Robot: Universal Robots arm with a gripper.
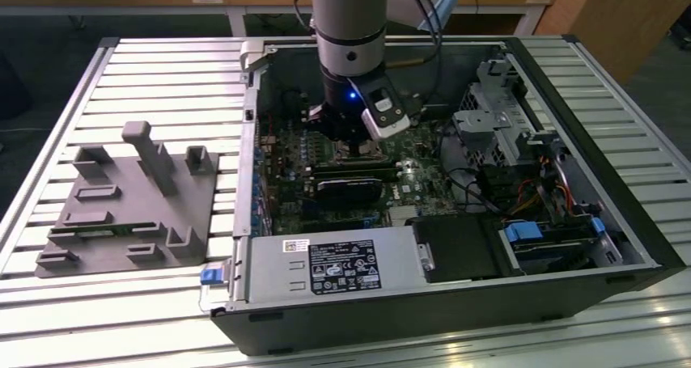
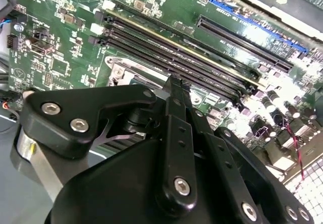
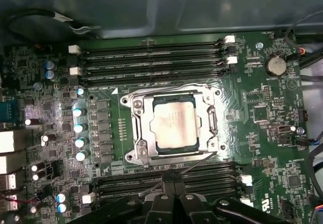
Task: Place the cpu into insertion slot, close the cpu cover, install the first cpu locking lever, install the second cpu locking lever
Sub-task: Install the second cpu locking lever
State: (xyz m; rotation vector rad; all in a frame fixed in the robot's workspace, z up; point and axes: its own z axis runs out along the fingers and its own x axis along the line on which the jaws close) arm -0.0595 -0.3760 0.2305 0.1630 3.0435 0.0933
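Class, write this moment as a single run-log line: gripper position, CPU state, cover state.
gripper: over the board beside the insertion slot | cpu: seated in slot | cpu cover: closed around cpu

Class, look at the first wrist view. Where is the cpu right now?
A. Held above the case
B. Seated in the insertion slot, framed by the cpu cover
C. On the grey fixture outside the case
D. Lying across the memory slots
B: the cpu sits in the insertion slot, its grey top showing through the cpu cover window.

White-and-black label (image 1: 343, 264) on the power supply, print too small to read
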